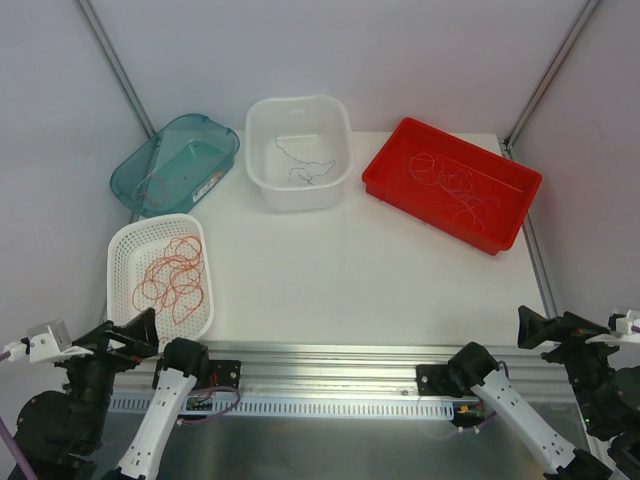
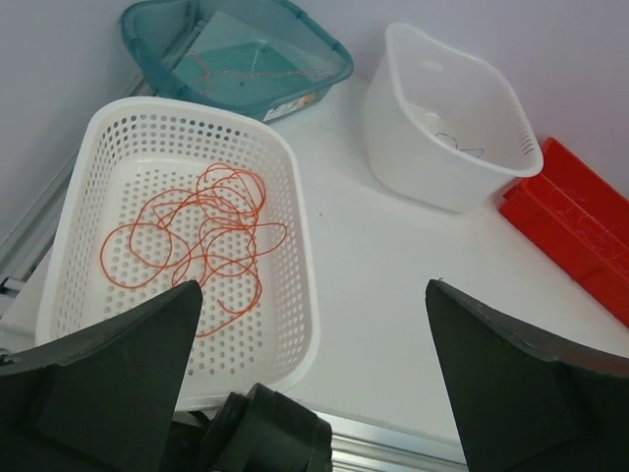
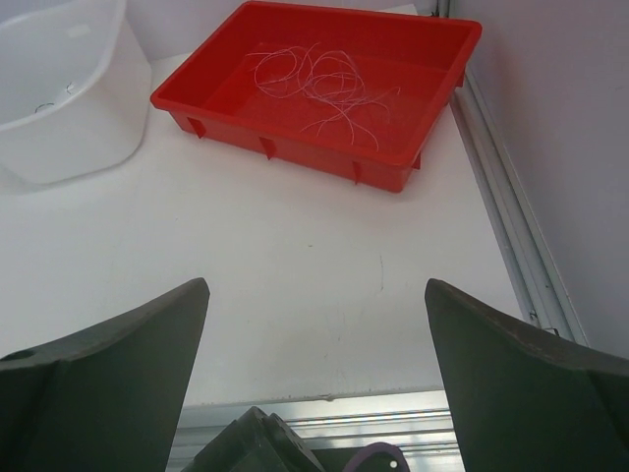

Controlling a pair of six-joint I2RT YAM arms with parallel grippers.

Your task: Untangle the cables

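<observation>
The left gripper (image 2: 313, 287) and right gripper (image 3: 316, 285) sit spread wide, holding nothing; red-orange cables (image 2: 211, 231) lie looped in the white perforated basket (image 2: 93, 211), pale cables (image 3: 324, 84) in the red tray (image 3: 305, 152)

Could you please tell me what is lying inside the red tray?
Pale thin wires lie in loose overlapping loops on the floor of the red tray. Nothing else shows inside. From the right wrist, its near wall hides a strip of floor.
</observation>
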